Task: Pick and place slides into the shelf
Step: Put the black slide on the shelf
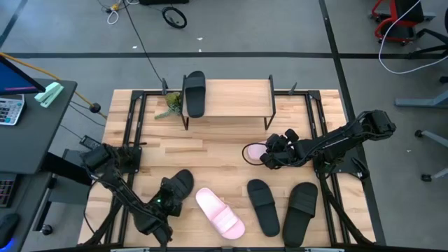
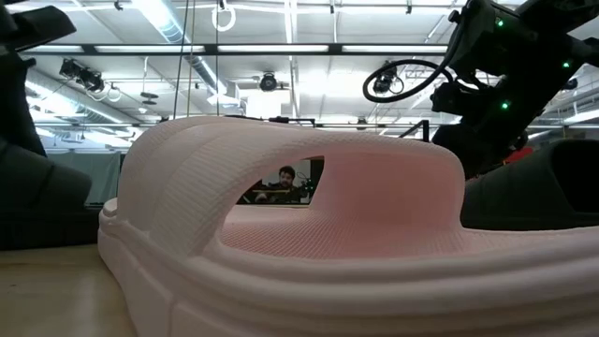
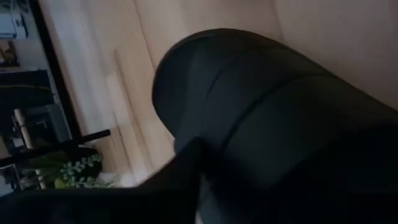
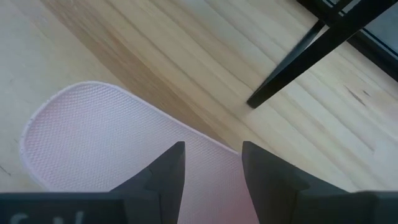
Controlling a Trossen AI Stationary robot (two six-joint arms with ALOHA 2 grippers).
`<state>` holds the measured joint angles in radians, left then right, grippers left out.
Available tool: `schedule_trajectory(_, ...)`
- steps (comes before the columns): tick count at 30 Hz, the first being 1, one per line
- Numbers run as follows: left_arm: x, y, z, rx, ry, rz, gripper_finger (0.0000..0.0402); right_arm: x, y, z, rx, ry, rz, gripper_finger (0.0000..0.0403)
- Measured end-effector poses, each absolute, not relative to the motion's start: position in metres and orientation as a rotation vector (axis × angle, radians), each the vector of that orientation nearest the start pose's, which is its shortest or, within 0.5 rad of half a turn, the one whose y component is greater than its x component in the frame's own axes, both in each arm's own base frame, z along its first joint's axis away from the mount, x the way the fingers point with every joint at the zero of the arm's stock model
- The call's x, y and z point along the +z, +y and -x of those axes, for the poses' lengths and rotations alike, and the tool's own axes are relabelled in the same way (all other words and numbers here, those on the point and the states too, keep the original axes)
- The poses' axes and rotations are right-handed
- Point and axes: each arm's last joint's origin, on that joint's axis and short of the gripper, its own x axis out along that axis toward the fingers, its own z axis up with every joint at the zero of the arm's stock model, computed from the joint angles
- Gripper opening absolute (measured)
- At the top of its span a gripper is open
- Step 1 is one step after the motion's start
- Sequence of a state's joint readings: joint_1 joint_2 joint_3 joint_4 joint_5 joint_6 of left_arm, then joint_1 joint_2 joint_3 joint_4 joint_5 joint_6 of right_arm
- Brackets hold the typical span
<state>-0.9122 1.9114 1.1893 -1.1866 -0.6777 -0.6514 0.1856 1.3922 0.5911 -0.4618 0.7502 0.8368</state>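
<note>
The shelf stands at the table's far middle, and one black slide lies on its plank top. My left gripper is at a black slide near the table's left front, and that slide fills the left wrist view. A pale pink slide lies at the near middle, close before the low camera. Two black slides lie at the near right. My right gripper stands open over a second pink slide, whose heel end rests on the table. My right gripper comes slanting down over the pink slide's footbed, one finger on either side of its long edge. I cannot tell whether the fingers touch it.
A small green plant lies by the shelf's left legs. A black shelf leg crosses the wood just beyond the right gripper. Black frame rails run along the table's sides. A person sits far off in the room.
</note>
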Motion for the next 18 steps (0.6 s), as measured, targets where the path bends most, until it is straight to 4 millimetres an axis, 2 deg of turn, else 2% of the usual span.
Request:
schedule_trajectory(2, 0.156, -0.228, -0.204, 0.277, 1.238, -0.784, 0.0034, 0.144, 0.02, -0.214, -0.895, 0.832, -0.152, 0.0165)
schedule_trajectory(3, 0.161, -0.229, -0.208, 0.287, 1.238, -0.766, 0.002, 0.144, 0.02, -0.214, -0.894, 0.832, -0.152, 0.0165)
schedule_trajectory(6, 0.191, -0.234, -0.226, 0.352, 1.185, -0.66, 0.0022, 0.144, 0.02, -0.214, -0.895, 0.832, -0.152, 0.0165)
schedule_trajectory(9, 0.235, -0.23, -0.247, 0.45, 1.109, -0.603, 0.0018, 0.144, 0.02, -0.214, -0.894, 0.831, -0.152, 0.0165)
schedule_trajectory(14, 0.31, -0.201, -0.287, 0.566, 0.947, -0.475, 0.0014, 0.145, 0.02, -0.214, -0.896, 0.826, -0.158, 0.0165)
schedule_trajectory(18, 0.354, -0.16, -0.314, 0.652, 0.871, -0.411, 0.0022, 0.145, 0.02, -0.214, -0.896, 0.823, -0.161, 0.0165)
